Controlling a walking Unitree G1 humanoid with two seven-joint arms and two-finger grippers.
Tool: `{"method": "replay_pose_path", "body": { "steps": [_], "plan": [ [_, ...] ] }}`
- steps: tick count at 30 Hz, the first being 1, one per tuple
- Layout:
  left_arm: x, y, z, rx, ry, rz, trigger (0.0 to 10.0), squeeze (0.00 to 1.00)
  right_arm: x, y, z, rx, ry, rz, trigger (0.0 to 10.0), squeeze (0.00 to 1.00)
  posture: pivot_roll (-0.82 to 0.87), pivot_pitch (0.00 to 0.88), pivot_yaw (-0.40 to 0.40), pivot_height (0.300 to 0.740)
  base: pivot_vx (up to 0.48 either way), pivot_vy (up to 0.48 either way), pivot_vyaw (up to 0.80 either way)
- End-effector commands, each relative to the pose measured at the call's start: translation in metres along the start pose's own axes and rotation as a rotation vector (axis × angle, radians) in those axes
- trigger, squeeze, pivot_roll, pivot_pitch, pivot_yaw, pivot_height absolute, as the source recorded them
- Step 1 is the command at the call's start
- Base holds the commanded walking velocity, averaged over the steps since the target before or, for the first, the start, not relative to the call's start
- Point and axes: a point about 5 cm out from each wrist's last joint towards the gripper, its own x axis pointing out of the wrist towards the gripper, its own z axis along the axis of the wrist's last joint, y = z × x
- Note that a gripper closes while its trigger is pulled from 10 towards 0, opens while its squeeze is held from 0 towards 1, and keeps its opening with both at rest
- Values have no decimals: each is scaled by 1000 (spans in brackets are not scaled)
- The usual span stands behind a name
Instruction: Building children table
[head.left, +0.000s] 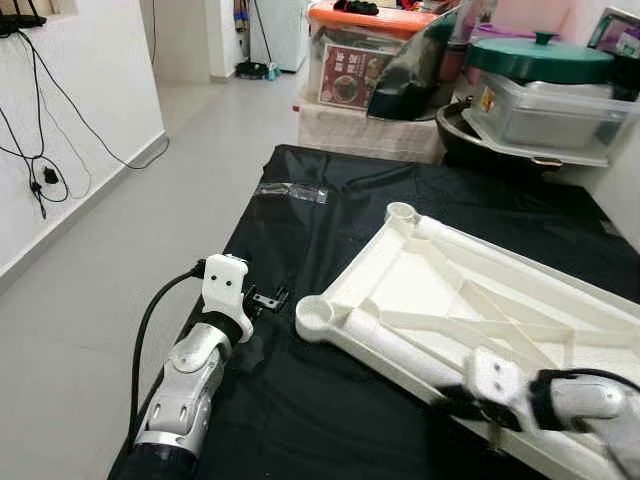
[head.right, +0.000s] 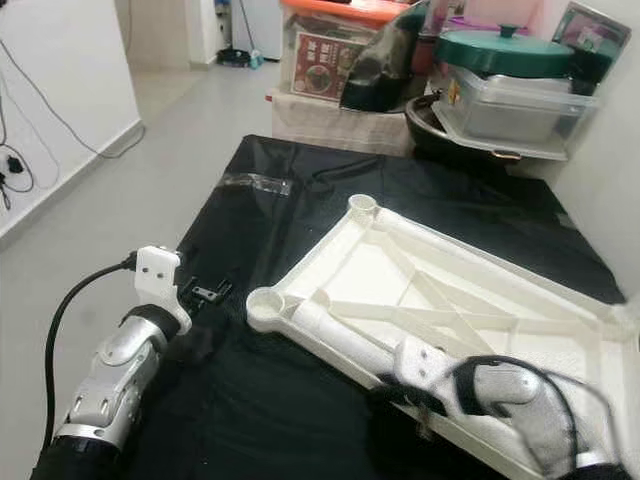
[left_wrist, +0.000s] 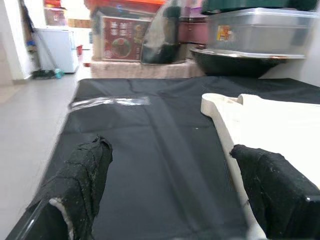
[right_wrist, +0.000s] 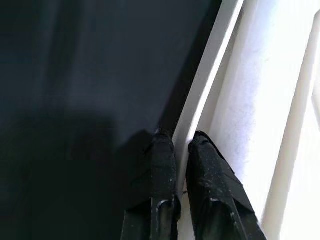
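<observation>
**Right gripper pinches the tabletop's rim**

Left eye view: a white tabletop (head.left: 470, 300) lies upside down on the black cloth (head.left: 330, 200), its leg sockets facing up. The right gripper (head.left: 455, 402) meets its near rim; the left gripper (head.left: 268, 300) hovers just beside the near corner socket.

Left wrist view: the left fingers (left_wrist: 80, 185) stand wide apart above the cloth.

Right wrist view: the right fingers (right_wrist: 212, 185) clamp the rim, one on each side.
</observation>
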Motion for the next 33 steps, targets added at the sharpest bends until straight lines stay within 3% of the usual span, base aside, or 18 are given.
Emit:
{"method": "replay_pose_path", "body": {
  "steps": [1,4,13,15,17,21,25,29,33],
  "plan": [
    [0,0,-3,10,11,0,10000,0,8,20,-8,-141,107,222,0,0,38,0,-92,740,0,0,0],
    [1,-2,-4,8,12,-2,10000,0,-7,16,-15,-259,214,298,0,0,39,0,-92,740,0,0,0],
    [0,-1,-5,13,16,-1,10000,0,-13,21,-16,-315,232,372,0,0,40,0,-91,740,0,0,0],
    [0,0,-5,16,18,0,10000,0,-16,27,-28,-398,314,432,0,0,41,0,-89,740,0,0,0],
    [0,0,-5,16,18,0,10000,0,-16,27,-28,-398,314,432,0,0,41,0,-89,740,0,0,0],
    [1,0,-4,20,17,-5,10000,0,-27,24,-48,-513,468,490,0,0,40,0,-84,740,0,0,0],
    [1,0,-5,22,18,-7,10000,0,-30,24,-52,-545,494,516,0,0,38,0,-85,740,0,0,0],
    [1,-1,-5,23,18,-6,10000,0,-29,25,-53,-579,501,531,0,0,40,0,-86,740,0,0,0],
    [1,-1,-5,23,20,-7,10000,0,-17,10,-50,-573,488,369,78,0,45,0,-89,740,0,0,0]
  ]
}}
